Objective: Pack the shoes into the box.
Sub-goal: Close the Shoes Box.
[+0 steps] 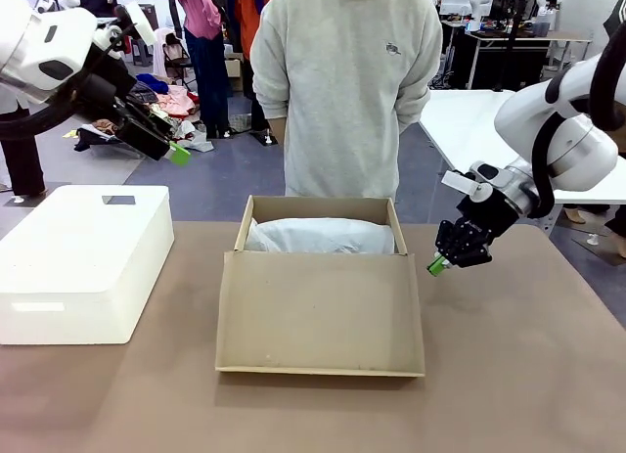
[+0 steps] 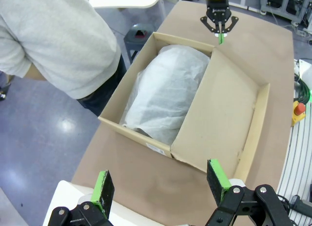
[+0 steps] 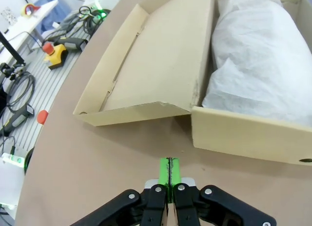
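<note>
At right gripper (image 1: 438,266): pinched shut, holding nothing, just beside the box (image 1: 242,230). At left gripper (image 2: 160,179): spread wide, empty, well above it. Risks shoving the box askew, or crushing mounded tissue paper (image 1: 318,238) under the flap lid (image 1: 323,316).

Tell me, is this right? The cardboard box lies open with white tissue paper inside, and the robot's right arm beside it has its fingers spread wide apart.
Not quite. The fingers of the right gripper are pressed shut, holding nothing, as the right wrist view shows. The rest holds: the box lies open with white tissue paper inside.
</note>
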You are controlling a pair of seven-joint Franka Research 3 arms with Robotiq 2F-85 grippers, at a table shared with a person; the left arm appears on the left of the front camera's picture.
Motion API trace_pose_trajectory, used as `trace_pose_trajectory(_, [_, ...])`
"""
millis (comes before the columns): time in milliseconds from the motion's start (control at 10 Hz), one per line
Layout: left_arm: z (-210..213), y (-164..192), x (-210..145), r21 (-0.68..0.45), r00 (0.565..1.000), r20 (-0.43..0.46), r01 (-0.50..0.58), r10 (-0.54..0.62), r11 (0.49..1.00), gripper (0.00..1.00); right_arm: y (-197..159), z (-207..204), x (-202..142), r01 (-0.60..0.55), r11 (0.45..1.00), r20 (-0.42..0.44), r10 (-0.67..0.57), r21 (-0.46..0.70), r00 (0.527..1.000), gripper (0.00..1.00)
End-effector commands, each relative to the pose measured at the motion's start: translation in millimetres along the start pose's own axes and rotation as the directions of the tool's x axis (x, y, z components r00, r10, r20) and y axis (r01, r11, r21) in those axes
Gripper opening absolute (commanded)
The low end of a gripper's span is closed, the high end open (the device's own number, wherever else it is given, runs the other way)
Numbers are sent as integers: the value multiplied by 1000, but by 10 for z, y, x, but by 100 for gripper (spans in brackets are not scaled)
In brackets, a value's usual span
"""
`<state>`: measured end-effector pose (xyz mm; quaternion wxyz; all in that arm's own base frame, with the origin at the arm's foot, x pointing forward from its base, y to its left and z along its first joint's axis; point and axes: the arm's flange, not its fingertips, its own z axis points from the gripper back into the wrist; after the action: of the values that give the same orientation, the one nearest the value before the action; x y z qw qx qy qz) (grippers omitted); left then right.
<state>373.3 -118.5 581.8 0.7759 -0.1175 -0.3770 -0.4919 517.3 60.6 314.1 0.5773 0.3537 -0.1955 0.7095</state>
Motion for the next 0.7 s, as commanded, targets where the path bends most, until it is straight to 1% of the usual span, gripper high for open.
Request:
trace_pose_trajectory(0, [-1, 17, -11, -15, 1000, 14, 9, -9, 1000, 100, 85, -143, 17, -29, 998, 18, 30, -50, 999, 0])
trace_pose_trajectory(300, [-1, 17, -11, -15, 1000, 14, 9, -9, 1000, 100, 140, -315, 40, -34, 996, 8, 35, -87, 999, 0])
trace_pose_trajectory(600, [-1, 17, -11, -15, 1000, 14, 9, -9, 1000, 100, 147, -435, -3, -31, 997, 3, 31, -66, 1000, 0])
